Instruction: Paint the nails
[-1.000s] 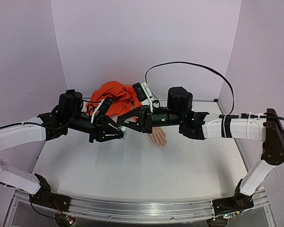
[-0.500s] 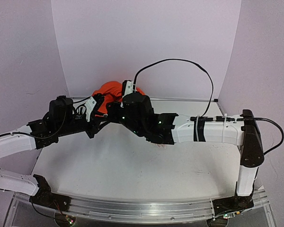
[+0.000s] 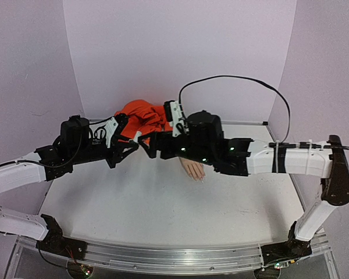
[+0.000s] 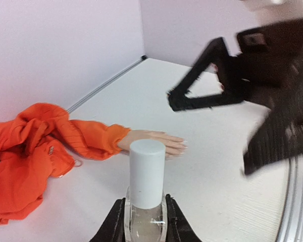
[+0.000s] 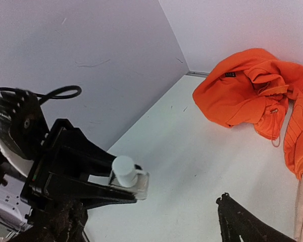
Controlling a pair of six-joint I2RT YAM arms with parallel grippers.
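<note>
My left gripper (image 4: 145, 226) is shut on a small clear bottle (image 4: 145, 222) with a white cap (image 4: 147, 171), held upright above the table. My right gripper (image 5: 151, 227) stands open just right of the bottle (image 5: 136, 184), its fingers (image 4: 202, 85) spread and blurred, with nothing between them. The flesh-coloured mannequin hand (image 4: 151, 140) lies flat on the table beyond the bottle, its orange sleeve (image 4: 86, 137) behind it. Its pale nails (image 4: 184, 145) point away from the sleeve. In the top view the hand (image 3: 193, 168) shows under the right arm.
A crumpled orange garment (image 3: 141, 113) lies at the back of the white table (image 3: 163, 215), joined to the sleeve. Purple walls close in the back and sides. A black cable (image 3: 238, 81) loops above the right arm.
My right gripper was shut and has opened wide beside the bottle's cap. Both arms swung left and back, then the right arm came back rightward, uncovering the mannequin hand.
</note>
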